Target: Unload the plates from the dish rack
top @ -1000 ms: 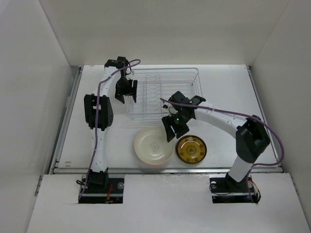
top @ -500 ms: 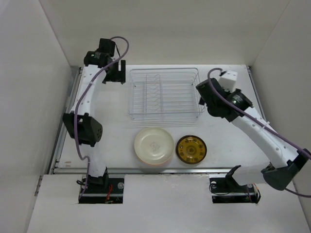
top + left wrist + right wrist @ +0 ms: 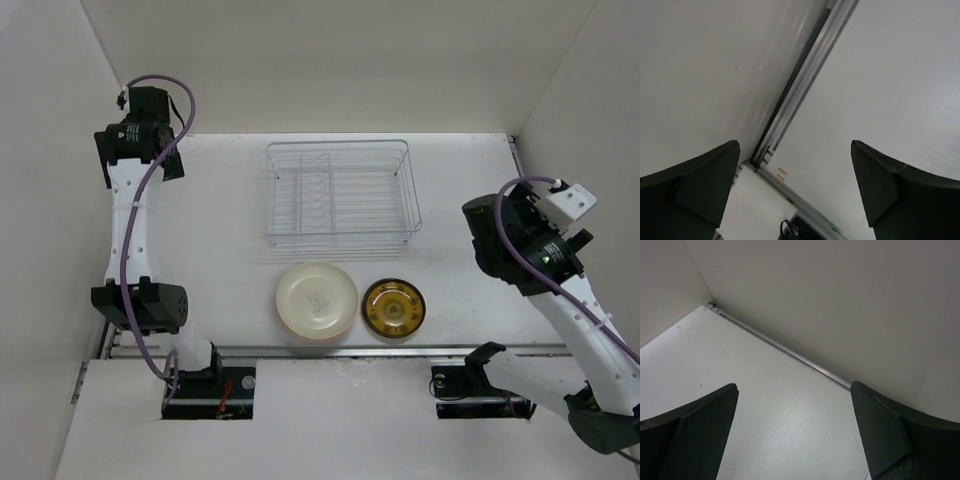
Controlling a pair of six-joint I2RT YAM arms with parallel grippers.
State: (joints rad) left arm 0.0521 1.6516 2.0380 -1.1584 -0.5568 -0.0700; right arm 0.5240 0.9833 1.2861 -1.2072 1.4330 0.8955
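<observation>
Lowest in the top view, just above the arm bases, two of the plates lie flat on the table (image 3: pixel 220 250). The cream plate (image 3: pixel 317 300) is at the lower middle. It has a pinkish edge under it, so it may be a small pile, but I can't tell how many are in it. The small brown plate (image 3: pixel 393 307) lies just to its right, close but not touching. They are side by side in front of the rack, which looks like the spot picked for plates that come out.

Above them, in the middle of the frame, is the dish rack (image 3: pixel 413 195). Only its wires and prongs show. No plate stands in it, so I think the job is done, or very nearly.

The arms are off to the sides. The right one bends at the right edge of the frame. In its own camera the right gripper (image 3: pixel 794 387) is spread wide with nothing between the fingers, only bare table and a wall (image 3: pixel 840 300) beyond.

Farthest back, the left arm reaches up to the upper left corner. The left gripper (image 3: pixel 794 150) is spread wide too and holds nothing. It looks down on the metal rail (image 3: pixel 805 85) at the table's edge. Both hands are likely open and held away because nothing is left to carry, and this keeps them clear of the plates.
</observation>
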